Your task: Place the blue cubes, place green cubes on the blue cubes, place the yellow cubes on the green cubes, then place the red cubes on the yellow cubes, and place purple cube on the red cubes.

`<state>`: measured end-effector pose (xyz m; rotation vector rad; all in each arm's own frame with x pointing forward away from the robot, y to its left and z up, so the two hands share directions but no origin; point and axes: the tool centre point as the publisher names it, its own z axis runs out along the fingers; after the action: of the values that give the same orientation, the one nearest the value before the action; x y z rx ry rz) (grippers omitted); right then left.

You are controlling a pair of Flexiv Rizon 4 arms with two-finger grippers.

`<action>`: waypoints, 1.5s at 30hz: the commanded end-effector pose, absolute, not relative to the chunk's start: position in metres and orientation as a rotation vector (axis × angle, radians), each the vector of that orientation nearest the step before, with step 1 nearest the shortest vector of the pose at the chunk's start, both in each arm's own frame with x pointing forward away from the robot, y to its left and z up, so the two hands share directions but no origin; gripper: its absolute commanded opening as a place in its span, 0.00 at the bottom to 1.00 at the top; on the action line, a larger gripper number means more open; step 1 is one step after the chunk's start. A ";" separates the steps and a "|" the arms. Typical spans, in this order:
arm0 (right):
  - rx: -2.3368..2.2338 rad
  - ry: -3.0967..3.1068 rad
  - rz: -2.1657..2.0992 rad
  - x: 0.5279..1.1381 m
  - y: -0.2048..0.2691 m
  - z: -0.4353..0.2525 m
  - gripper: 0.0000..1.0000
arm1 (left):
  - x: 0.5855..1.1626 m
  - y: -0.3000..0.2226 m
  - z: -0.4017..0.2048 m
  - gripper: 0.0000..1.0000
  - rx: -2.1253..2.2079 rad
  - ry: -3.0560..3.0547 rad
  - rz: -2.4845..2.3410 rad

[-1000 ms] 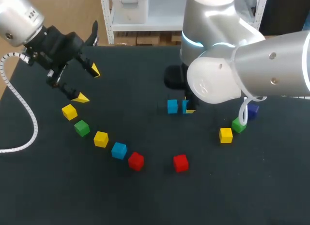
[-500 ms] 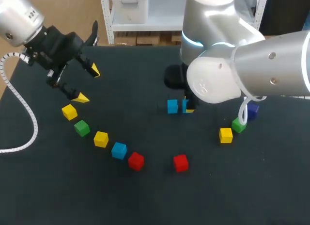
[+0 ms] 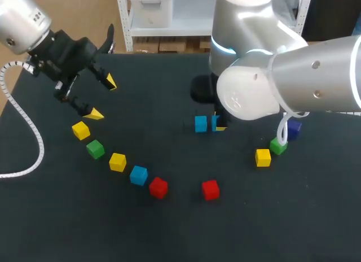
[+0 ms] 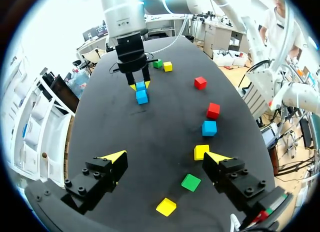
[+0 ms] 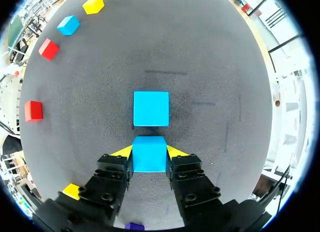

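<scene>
My right gripper (image 5: 149, 151) is shut on a blue cube (image 5: 149, 161), its yellow tips pressed against two opposite sides. Just ahead of it a second blue cube (image 5: 151, 108) rests on the black table with a narrow gap between the two. In the head view this pair sits mid-table, the free blue cube (image 3: 201, 124) showing beside the right gripper (image 3: 219, 126), whose arm hides most of the held one. My left gripper (image 3: 101, 97) hangs open and empty over the table's left rear, above a yellow cube (image 3: 80, 130).
A curved row runs from the left: green cube (image 3: 95, 149), yellow cube (image 3: 117, 161), blue cube (image 3: 138, 175), red cube (image 3: 158, 187). Another red cube (image 3: 210, 190) lies in front of centre. At the right sit a yellow cube (image 3: 263, 157), green cube (image 3: 278, 145) and purple cube (image 3: 294, 127).
</scene>
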<state>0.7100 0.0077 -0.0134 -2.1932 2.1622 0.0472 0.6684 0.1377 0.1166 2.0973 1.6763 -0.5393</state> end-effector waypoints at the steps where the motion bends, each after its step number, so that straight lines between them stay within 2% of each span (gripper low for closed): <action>1: -2.197 2.163 0.050 0.711 0.008 -0.015 0.22 | 0.668 0.139 0.116 1.00 2.097 1.672 -0.538; 4: -2.199 2.164 0.050 0.711 0.008 -0.015 0.33 | 0.668 0.139 0.116 1.00 2.097 1.672 -0.538; 9: -2.199 2.166 0.049 0.711 0.007 -0.015 0.44 | 0.668 0.139 0.116 1.00 2.097 1.672 -0.538; 18: -2.195 2.169 0.045 0.712 0.006 -0.014 0.50 | 0.668 0.139 0.116 1.00 2.097 1.672 -0.538; 20: -2.193 2.169 0.042 0.713 0.005 -0.013 0.55 | 0.668 0.139 0.116 1.00 2.097 1.672 -0.538; 24: -2.191 2.168 0.040 0.714 0.002 -0.009 0.78 | 0.668 0.139 0.116 1.00 2.097 1.672 -0.538; 26: -2.187 2.168 0.043 0.714 -0.001 -0.003 1.00 | 0.668 0.139 0.116 1.00 2.097 1.672 -0.538; 45: -1.999 2.158 0.247 0.692 -0.053 0.055 1.00 | 0.668 0.139 0.116 1.00 2.097 1.672 -0.538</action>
<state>0.7074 -0.0373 0.0465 -2.0521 2.2054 0.2062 0.6684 0.1377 0.1166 2.0973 1.6765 -0.5392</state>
